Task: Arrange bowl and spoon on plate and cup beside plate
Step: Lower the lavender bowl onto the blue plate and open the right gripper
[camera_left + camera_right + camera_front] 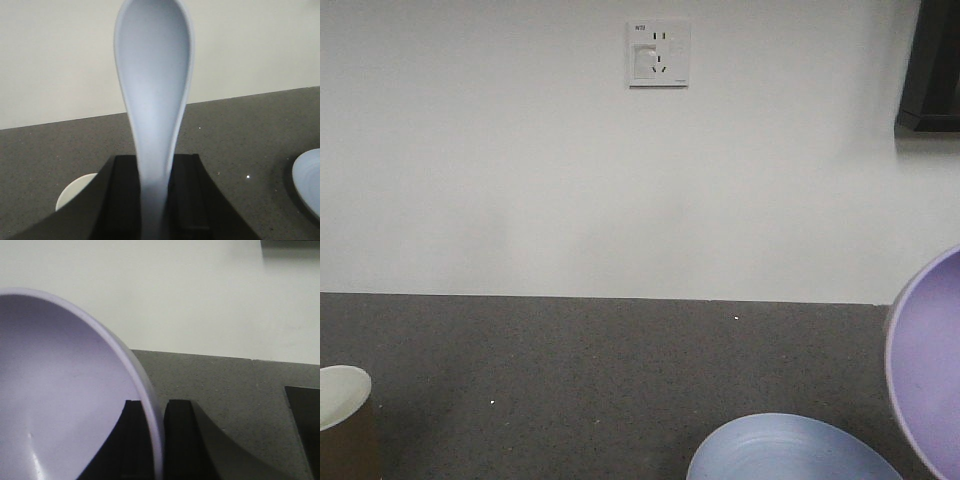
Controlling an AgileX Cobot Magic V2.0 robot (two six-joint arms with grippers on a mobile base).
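Observation:
My left gripper (156, 165) is shut on the handle of the pale blue-white spoon (154, 70), whose scoop points up and away, above the counter. The right gripper (155, 407) is shut on the rim of the lavender bowl (60, 390), one finger inside and one outside; the bowl (932, 370) hangs tilted at the right edge of the front view, above the counter. The pale grey-blue plate (790, 452) lies on the counter at the bottom, and its edge (309, 180) shows right of the spoon. The brown paper cup (342, 420) stands at the bottom left, its white rim (75, 192) partly behind my left gripper.
The dark speckled counter (570, 370) runs back to a white wall with a socket (658, 54). A black object (930, 70) hangs at the upper right of the wall. A dark shape (304, 425) sits on the counter at the right of the right wrist view.

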